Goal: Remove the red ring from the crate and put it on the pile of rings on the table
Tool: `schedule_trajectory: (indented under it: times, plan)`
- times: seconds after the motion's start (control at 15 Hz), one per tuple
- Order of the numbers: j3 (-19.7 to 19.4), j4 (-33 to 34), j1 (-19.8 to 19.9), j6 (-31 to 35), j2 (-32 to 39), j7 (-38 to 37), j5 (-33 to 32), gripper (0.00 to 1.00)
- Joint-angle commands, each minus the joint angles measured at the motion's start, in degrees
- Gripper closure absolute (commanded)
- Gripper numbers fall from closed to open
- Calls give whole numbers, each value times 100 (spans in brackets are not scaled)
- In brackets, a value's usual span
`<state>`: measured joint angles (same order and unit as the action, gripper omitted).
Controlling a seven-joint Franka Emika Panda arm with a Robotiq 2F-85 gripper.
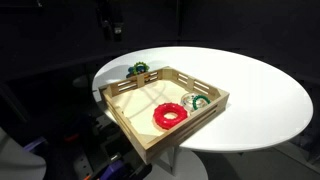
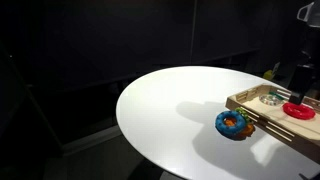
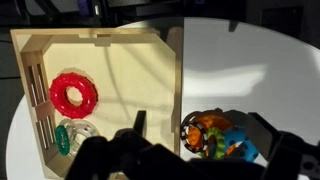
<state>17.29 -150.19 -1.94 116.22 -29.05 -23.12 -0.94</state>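
The red ring (image 1: pixel 169 114) lies flat in the light-wood crate (image 1: pixel 128 115) on the round white table (image 1: pixel 250 90). In the wrist view the red ring (image 3: pixel 73 94) is at the crate's left side, above a green ring (image 3: pixel 72 138) and a clear ring. The pile of rings (image 3: pixel 215 138), orange, green and blue, sits on the table just outside the crate's wall (image 3: pixel 176 80). It also shows in both exterior views (image 1: pixel 139 69) (image 2: pixel 233 123). My gripper (image 3: pixel 198 115) is open and empty, high above the crate wall and the pile. The red ring (image 2: pixel 300 110) shows in the crate (image 2: pixel 262 104).
The green ring (image 1: pixel 195 100) and the clear ring lie in the crate beside the red ring. The crate overhangs the table edge near its corner (image 1: pixel 140 148). Dark surroundings lie all round the table. My arm (image 1: pixel 112 22) hangs dark above the table's far side.
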Motion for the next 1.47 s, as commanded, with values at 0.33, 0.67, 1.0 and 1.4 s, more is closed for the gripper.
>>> schedule_trajectory:
  times: [0.33, 0.67, 1.0, 1.4]
  plan:
    - [-139, 61, -104, -6, 56, -76, -85, 0]
    - [-303, 338, 0, 8, 130, -71, -120, 0]
    - [-620, 743, 144, 60, 209, -2, -71, 0]
    - [-1124, 826, 447, 116, 195, 137, -59, 0]
